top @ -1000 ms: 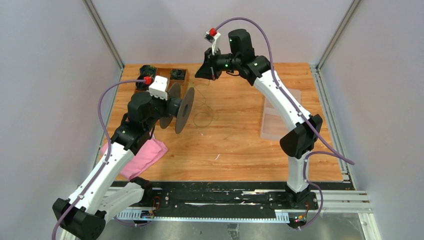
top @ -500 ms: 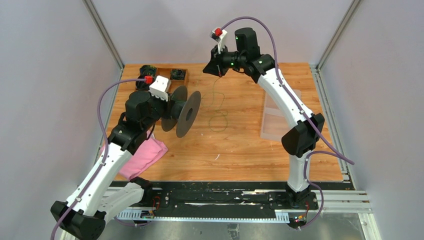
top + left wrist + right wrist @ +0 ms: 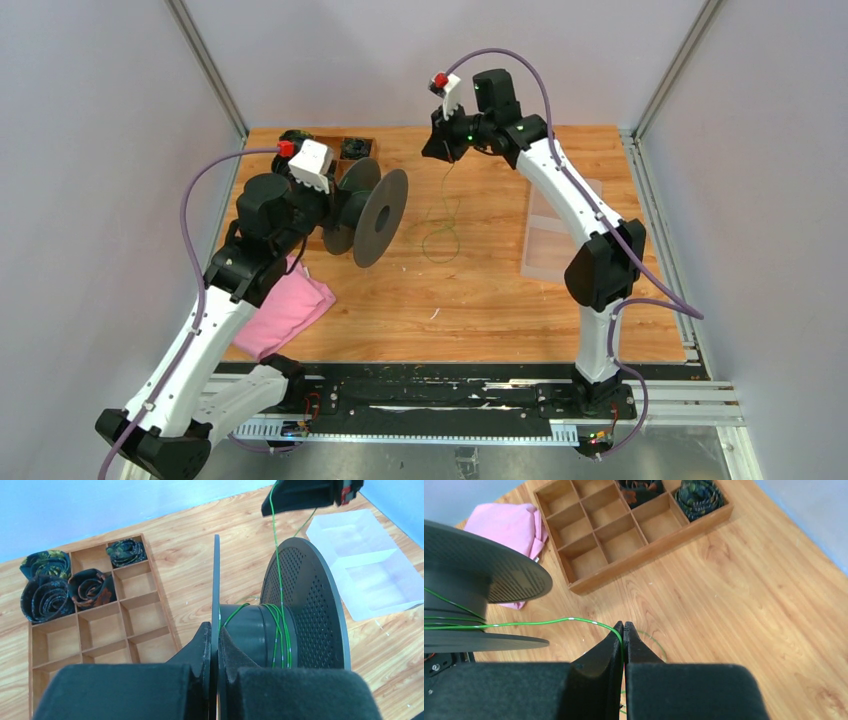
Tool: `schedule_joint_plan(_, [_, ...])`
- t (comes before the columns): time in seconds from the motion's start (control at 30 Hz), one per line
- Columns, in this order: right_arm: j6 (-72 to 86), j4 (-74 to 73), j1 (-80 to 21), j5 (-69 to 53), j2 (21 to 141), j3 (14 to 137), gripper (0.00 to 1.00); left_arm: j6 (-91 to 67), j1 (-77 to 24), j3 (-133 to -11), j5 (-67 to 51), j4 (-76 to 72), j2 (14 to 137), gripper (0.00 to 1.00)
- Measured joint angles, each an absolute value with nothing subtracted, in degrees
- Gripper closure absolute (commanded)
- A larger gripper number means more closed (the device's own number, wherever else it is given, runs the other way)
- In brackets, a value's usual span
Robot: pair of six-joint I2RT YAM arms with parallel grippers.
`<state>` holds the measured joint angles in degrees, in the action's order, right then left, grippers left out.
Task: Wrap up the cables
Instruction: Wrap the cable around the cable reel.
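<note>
A black spool (image 3: 372, 206) with two round flanges is held above the table's left half. My left gripper (image 3: 215, 632) is shut on its near flange (image 3: 217, 587). Thin green cable (image 3: 278, 630) lies in a few turns round the hub. From the hub the cable (image 3: 544, 623) runs to my right gripper (image 3: 623, 626), which is shut on it high over the back of the table (image 3: 441, 148). The rest of the cable (image 3: 440, 225) hangs down and ends in a loose loop on the wood.
A wooden divided tray (image 3: 95, 615) with rolled ties stands at the back left. A pink cloth (image 3: 285, 310) lies at the front left. A clear plastic tray (image 3: 555, 240) sits on the right under the right arm.
My left arm has swung the spool up and to the right. My right gripper has moved right with the cable, and the loose loop on the table has shifted right.
</note>
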<state>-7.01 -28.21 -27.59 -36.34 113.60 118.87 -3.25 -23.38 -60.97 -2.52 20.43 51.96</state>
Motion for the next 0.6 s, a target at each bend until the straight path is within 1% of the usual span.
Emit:
schedule_joint_plan(0.3, [-8.2, -27.0, -26.8, -38.1, 113.8, 110.6, 0.99, -5.2, -23.1, -62.7, -3.4, 21.9, 52.1, 1.00])
schedule_joint_plan(0.6, [-6.8, -21.1, -26.6, -43.2, 113.1, 100.4, 0.99, -9.7, -21.9, -64.7, -2.6, 23.1, 53.4, 1.00])
